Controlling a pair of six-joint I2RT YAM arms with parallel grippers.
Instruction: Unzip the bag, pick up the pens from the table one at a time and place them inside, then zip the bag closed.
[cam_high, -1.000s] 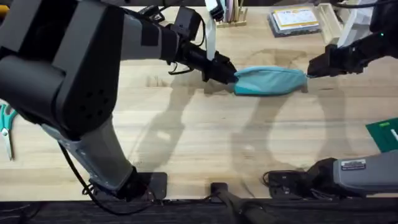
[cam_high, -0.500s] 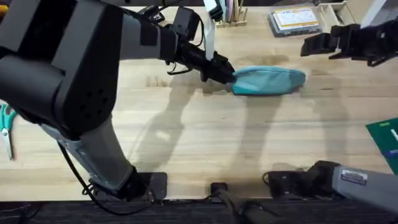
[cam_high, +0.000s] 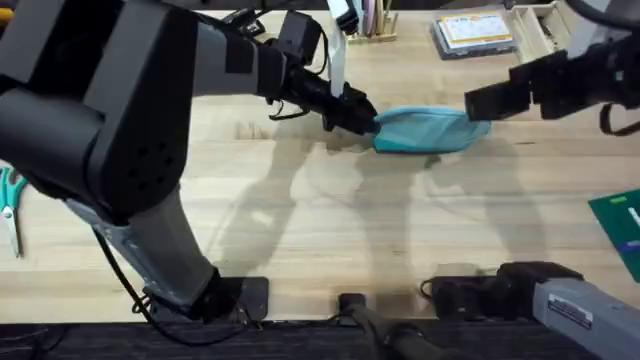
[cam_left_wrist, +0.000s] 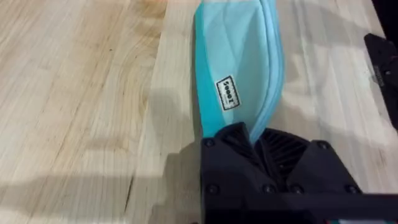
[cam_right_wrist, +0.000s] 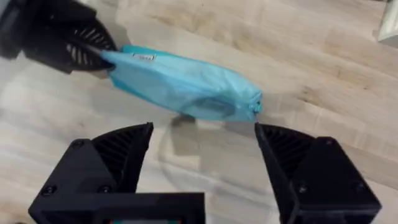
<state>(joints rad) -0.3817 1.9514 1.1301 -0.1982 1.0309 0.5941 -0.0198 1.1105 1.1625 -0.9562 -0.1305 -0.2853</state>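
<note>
My left gripper (cam_left_wrist: 255, 140) pinches the bag (cam_high: 430, 130) at one end; my right gripper (cam_right_wrist: 202, 140) hovers spread above its far end. Descending off-line risks missing the pull tab (cam_right_wrist: 255, 107).

A small white tag (cam_left_wrist: 226, 93) was sewn on the side of the bag (cam_left_wrist: 239, 56), near the end pinched by the left gripper (cam_left_wrist: 256, 144). It carried dark block lettering in a thin border; the letters could not be made out with certainty. In the right wrist view the same tag appeared as a pale patch, unreadable. No other text was legible.
</note>
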